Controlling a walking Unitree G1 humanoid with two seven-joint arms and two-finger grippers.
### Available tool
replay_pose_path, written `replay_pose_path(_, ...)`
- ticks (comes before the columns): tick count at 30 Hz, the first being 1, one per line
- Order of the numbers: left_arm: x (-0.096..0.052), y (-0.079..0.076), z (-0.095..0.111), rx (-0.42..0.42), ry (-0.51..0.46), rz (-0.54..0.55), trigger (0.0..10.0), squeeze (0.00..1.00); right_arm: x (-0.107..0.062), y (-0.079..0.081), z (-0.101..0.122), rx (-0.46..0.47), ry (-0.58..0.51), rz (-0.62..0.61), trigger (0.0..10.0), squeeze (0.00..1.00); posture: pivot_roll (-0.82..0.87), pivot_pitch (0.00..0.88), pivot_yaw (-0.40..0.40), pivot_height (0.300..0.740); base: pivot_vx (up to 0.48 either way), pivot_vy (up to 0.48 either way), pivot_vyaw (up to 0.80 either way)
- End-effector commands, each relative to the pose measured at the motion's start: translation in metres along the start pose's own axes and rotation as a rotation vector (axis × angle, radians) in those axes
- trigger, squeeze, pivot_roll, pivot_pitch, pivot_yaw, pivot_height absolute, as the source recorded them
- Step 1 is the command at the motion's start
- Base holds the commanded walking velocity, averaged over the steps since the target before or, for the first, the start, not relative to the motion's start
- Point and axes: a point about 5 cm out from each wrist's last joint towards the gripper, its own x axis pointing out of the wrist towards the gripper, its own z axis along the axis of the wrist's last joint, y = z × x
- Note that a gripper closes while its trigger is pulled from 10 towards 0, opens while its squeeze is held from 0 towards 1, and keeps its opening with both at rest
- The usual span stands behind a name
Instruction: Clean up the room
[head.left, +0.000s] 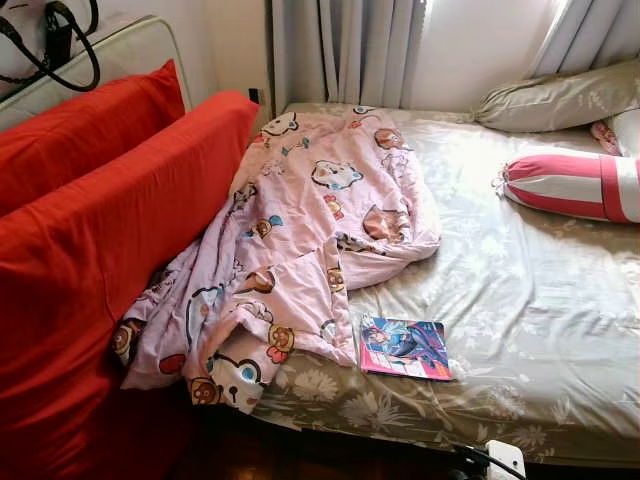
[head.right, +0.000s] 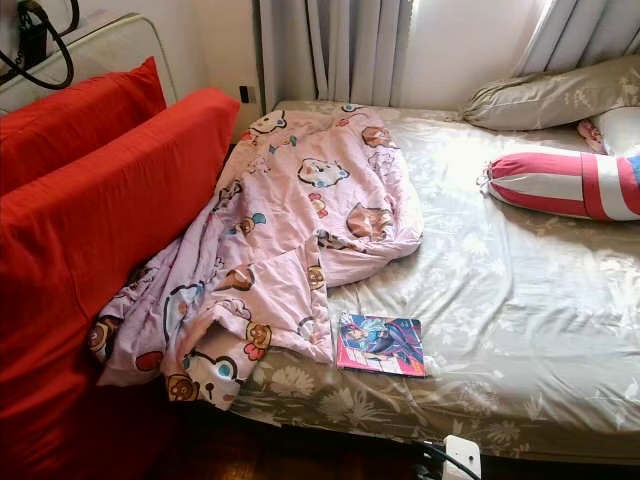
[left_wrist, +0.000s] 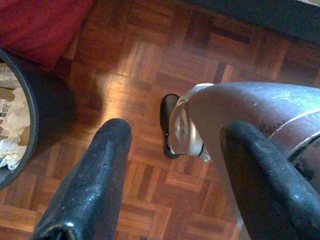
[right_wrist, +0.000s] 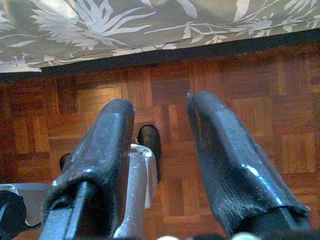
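Left eye view: bed (head.left: 560, 330) under a grey-green floral sheet, with a crumpled pink cartoon-print blanket (head.left: 300, 240) spread from the head end down to the near left corner, its lower edge hanging over the side toward the floor. Thin book with a blue and magenta cover (head.left: 404, 348) flat on the sheet near the front edge, just beside the blanket's lower hem. Red-and-white striped bolster (head.left: 570, 185) at the right, with a grey-green pillow (head.left: 555, 100) behind it against the curtains (head.left: 350, 50). Two red cushions (head.left: 90, 230) upright along the bed's left side, touching the blanket. White part of the robot's own right arm in front of the bed's near edge. Left wrist view: left gripper (left_wrist: 172, 165) hanging idle above the parquet floor (left_wrist: 145, 60), fingers (left_wrist: 95, 180) spread apart and empty; rim of a dark bin (left_wrist: 30, 120) holding crumpled paper at one side; part of the robot's own foot between the fingers. Right wrist view: right gripper (right_wrist: 162, 150) hanging low beside the bed's edge, fingers (right_wrist: 230, 165) parted, nothing between them; parquet and the sheet's hem beyond.
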Motion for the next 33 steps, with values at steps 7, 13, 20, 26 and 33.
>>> replay_pose_path(7, -0.0020, -0.0008, -0.0059, 0.003, 0.012, -0.007, 10.0, 0.00, -0.0002, -0.0009, -0.0026, 0.077, 0.006, -0.022, 10.0, 0.00, 0.11, 0.000, -0.038, 0.740, 0.000, 0.000, -0.25)
replay_pose_path(13, -0.0020, -0.0017, -0.0060, -0.005, 0.009, -0.011, 10.0, 0.00, 0.0006, 0.0033, -0.0040, 0.021, 0.020, -0.012, 10.0, 0.00, 0.12, 0.000, -0.043, 0.740, 0.200, 0.000, -0.61)
replay_pose_path(20, -0.0014, -0.0033, -0.0053, -0.010, 0.008, -0.013, 10.0, 0.00, 0.0009, 0.0023, -0.0002, 0.018, 0.002, -0.014, 10.0, 0.00, 0.12, 0.000, -0.050, 0.740, 0.240, 0.000, 0.00)
replay_pose_path(26, -0.0009, -0.0042, -0.0047, -0.015, 0.007, -0.014, 10.0, 0.00, 0.0015, 0.0022, 0.0033, 0.050, -0.011, -0.017, 10.0, 0.00, 0.12, 0.000, -0.053, 0.740, 0.161, 0.000, -0.30)
replay_pose_path(33, -0.0007, -0.0057, -0.0048, -0.015, 0.008, -0.022, 10.0, 0.00, 0.0011, 0.0012, 0.0025, 0.061, -0.011, -0.016, 10.0, 0.00, 0.12, 0.000, -0.054, 0.740, 0.175, 0.000, -0.45)
